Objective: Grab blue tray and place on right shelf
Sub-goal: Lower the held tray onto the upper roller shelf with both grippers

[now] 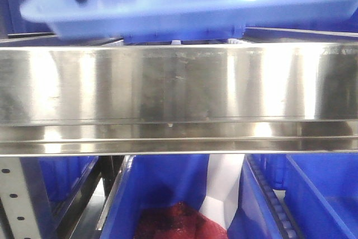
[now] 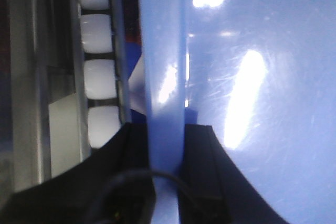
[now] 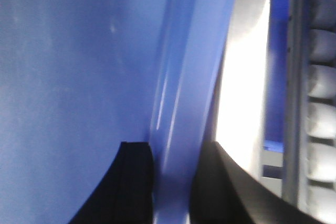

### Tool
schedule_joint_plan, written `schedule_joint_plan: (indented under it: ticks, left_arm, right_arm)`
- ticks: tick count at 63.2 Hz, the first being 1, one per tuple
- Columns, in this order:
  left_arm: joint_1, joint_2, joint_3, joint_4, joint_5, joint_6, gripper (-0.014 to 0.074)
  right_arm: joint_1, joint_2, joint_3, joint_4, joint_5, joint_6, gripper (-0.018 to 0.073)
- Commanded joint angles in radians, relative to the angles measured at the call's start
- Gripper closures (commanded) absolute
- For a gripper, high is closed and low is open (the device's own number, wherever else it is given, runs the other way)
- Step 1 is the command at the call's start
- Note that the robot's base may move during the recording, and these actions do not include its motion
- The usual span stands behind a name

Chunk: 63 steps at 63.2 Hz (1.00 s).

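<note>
A deep blue bin [image 1: 162,188] holds crumpled red material [image 1: 173,222]. A second blue bin [image 1: 321,194] stands beside it, with a white sheet [image 1: 224,186] in the first. White rollers [image 2: 97,40] line a track.

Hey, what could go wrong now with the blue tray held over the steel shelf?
The blue tray hangs tilted, its underside low over the front lip of the right shelf; pushing forward might clip it. The left gripper and right gripper each pinch only its thin glossy edge, so it could slip.
</note>
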Motion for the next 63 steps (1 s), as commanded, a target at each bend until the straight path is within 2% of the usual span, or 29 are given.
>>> schedule_joint_plan:
  ticks: [1,10,15,20,24,31,37,49,57,63]
  left_arm:
    - [-0.005,-0.022,-0.034,0.029,-0.043,0.023,0.0644]
    - [-0.005,0.009,-0.034,0.039,-0.043,0.023,0.0638]
    - [-0.005,0.018,-0.034,0.039,-0.048,0.023,0.0592]
    - [-0.005,0.023,-0.034,0.039,-0.054,0.023,0.049]
    - [-0.005,0.025,-0.034,0.041,-0.058,0.023,0.0346]
    - [-0.005,0.025,-0.034,0.041,-0.063,0.023,0.0157]
    - [-0.005,0.025,-0.034,0.041,-0.063,0.023,0.0074]
    - [-0.009,-0.014,-0.034,0.045,-0.071,0.023,0.0083]
    - [-0.051,-0.106,-0.034,0.115,-0.086,0.025,0.0213]
    - [-0.103,-0.197,-0.003,0.172,-0.115,0.025,0.0339]
  right_arm:
    - [0.001,-0.002,-0.041,-0.019,-0.079,-0.03,0.0503]
    - [0.001,0.036,-0.041,-0.019,-0.09,-0.03,0.0496]
    - [0.001,0.043,-0.041,-0.019,-0.097,-0.03,0.0435]
    - [0.001,0.044,-0.041,-0.019,-0.097,-0.03,0.0295]
    - [0.001,0.044,-0.041,-0.021,-0.097,-0.03,0.0133]
    - [-0.003,0.044,-0.041,-0.025,-0.094,-0.03,-0.0088]
    - [-0.004,0.036,-0.041,-0.03,-0.091,-0.03,-0.007]
    - [-0.004,-0.021,-0.04,-0.03,-0.099,-0.021,-0.0056]
    - [-0.004,-0.124,-0.017,-0.03,-0.116,-0.02,0.006]
    - [-0.004,-0.202,0.025,-0.03,-0.147,-0.02,0.019]
